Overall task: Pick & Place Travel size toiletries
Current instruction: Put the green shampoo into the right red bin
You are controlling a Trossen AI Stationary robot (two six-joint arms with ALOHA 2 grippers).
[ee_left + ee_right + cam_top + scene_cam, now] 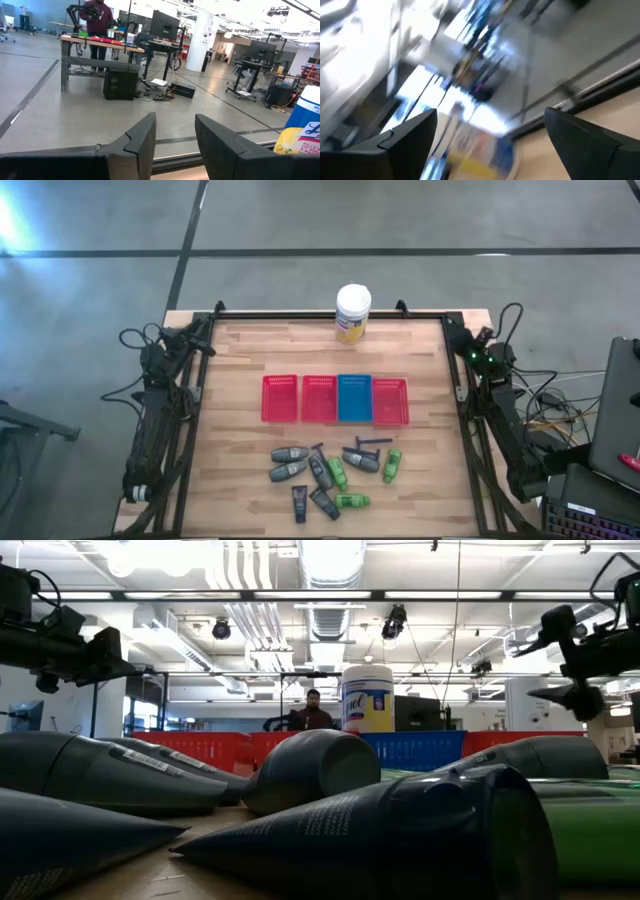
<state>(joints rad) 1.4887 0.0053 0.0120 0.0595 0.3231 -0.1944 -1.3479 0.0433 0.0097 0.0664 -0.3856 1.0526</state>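
Note:
The travel size toiletries lie in a loose cluster on the wooden table near its front edge: grey oval bottles (290,454), bright green bottles (391,466), short black tubes (299,502) and a thin dark T-shaped stick (370,444). In the low view they fill the foreground (300,772). My left gripper (175,137) is at the table's far left corner (205,330), level and open, with nothing between its fingers. My right gripper (490,130) is at the far right corner (457,337), wide open and holding nothing. Both are far from the toiletries.
A row of slotted trays, red (280,398), red (319,399), blue (354,398) and red (390,401), stands mid-table behind the cluster. A large white-lidded, yellow-labelled jar (353,313) stands at the far edge. A person (314,712) is in the room beyond the table.

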